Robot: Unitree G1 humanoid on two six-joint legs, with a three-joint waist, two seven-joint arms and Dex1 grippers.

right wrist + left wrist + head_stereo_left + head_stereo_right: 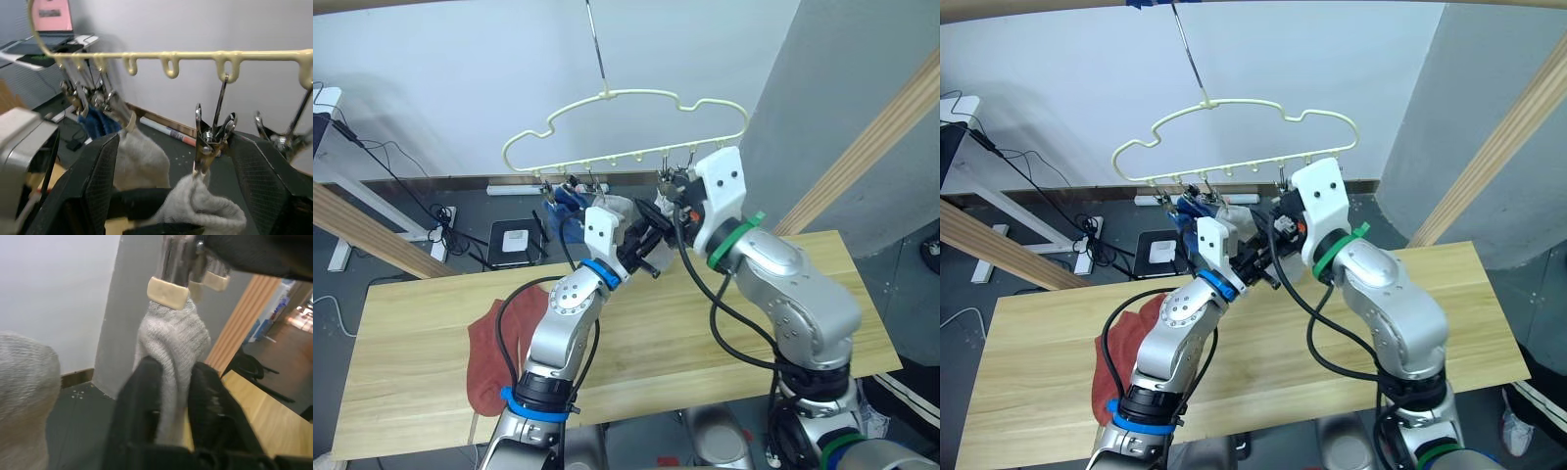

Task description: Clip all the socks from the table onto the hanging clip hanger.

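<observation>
Nothing readable is showing up anywhere: no labels, brands, numbers or signs. The laptop screen point(50, 13) in the right wrist view is glowing pink, but whatever is on it is too blurred to make out.

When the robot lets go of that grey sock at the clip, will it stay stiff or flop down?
Probably flop: the grey sock bunches and folds where the left gripper pinches it. It looks light, since one small clip grips its top. The knit seems grippy rather than slippery, so it will likely stay clipped.
</observation>
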